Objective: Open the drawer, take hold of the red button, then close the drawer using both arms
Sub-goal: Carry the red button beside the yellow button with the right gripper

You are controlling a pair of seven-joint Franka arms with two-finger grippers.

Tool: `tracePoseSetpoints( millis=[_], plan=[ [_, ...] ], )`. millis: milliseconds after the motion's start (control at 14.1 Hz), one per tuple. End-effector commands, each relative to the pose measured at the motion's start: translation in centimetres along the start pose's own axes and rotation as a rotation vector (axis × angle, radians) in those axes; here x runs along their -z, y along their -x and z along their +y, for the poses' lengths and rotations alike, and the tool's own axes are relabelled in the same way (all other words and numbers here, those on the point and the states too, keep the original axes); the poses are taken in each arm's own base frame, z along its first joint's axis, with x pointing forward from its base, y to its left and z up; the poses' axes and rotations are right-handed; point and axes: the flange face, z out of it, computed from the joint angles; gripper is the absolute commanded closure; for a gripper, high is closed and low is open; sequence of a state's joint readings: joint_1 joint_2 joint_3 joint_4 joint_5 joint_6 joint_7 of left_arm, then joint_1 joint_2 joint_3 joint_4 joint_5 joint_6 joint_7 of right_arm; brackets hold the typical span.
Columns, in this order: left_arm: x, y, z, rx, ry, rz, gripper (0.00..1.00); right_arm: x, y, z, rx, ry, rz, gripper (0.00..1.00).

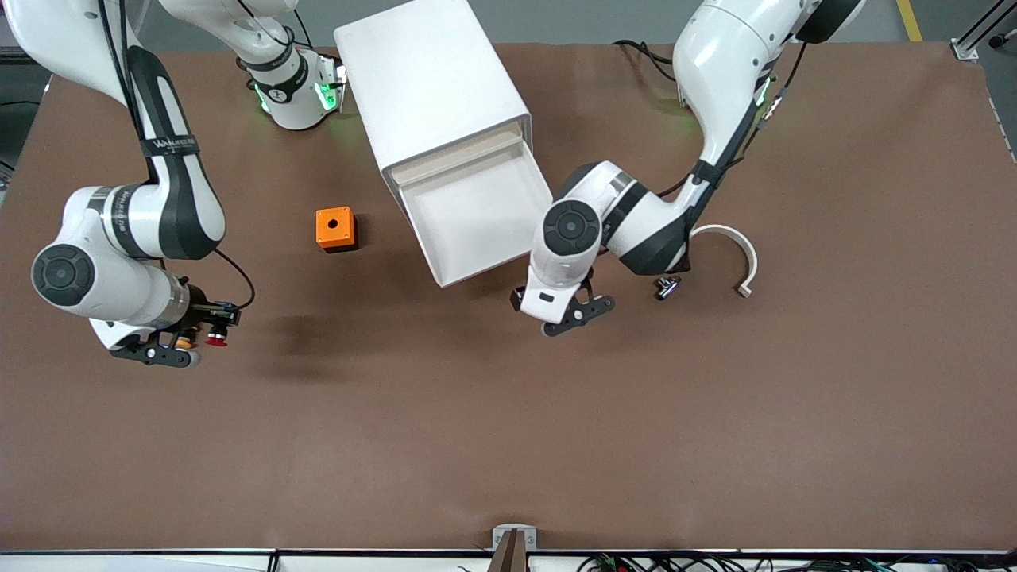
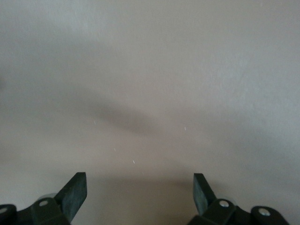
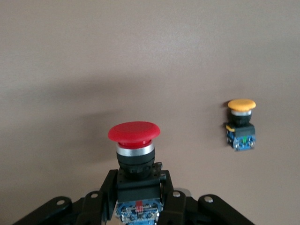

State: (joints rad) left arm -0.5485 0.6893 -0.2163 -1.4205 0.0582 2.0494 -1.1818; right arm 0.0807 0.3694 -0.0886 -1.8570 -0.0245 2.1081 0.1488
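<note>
**Right gripper.** The jaws are clenched on the button, gripping the flat sides of its dark body just below the metal collar. The red cap stands clear above the fingertips. The unit is over the counter, toward the right arm's end.

**Handling (judgement).** The button is probably light and rigid. Its domed cap looks smooth and would slip, so the squared body is the correct place to take hold. The terminal end may be delicate, so avoid heavy squeeze.

**Out from these jaws.** The yellow-capped twin lies on its side on the counter, apart from the jaws and not touched.

**Left gripper.** The jaws are released and empty, with bare counter between them. In the front view they hang just off the front panel of the drawer, which is pulled out of the cabinet and looks empty. The drawer probably slides easily, so press flat on its front panel.

**Hidden or unclear.**
- The button's lower end is cut off at the edge of the right wrist view.
- The three lower drawers and any handle are not visible from above.
- A small dark part beside the left arm cannot be identified.
</note>
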Motion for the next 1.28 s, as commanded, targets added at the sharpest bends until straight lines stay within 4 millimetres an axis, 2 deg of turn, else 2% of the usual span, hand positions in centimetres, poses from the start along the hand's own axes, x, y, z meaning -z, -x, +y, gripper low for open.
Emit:
tracePoseSetpoints(
  millis=[0, 284, 567, 638, 993, 1205],
  plan=[
    [-0.2, 2.3, 0.9, 0.023, -0.004, 0.026, 0.0, -2.4, -1.1, 3.4, 0.058, -0.001, 0.03, 0.78],
    [-0.8, 4.9, 2.1, 0.014, 0.007, 0.014, 0.0, -5.7, -1.9, 4.7, 0.057, -0.001, 0.028, 0.78],
    [-1.1, 9.1, 3.6, 0.039, 0.019, 0.015, 0.0, -9.2, -1.8, 4.7, 0.065, 0.004, -0.024, 0.77],
    [-1.0, 9.5, 3.8, 0.051, 0.025, 0.015, 0.0, -9.5, -1.7, 4.6, 0.066, 0.004, -0.029, 0.77],
    [-1.5, 15.8, 5.3, 0.056, 0.028, -0.015, 0.0, -10.6, -1.7, 4.5, 0.066, 0.004, -0.024, 0.76],
    [-1.9, 17.8, 5.8, 0.062, 0.04, -0.034, 0.0, -11.5, -2.0, 4.6, 0.05, 0.005, -0.01, 0.76]
  ],
)
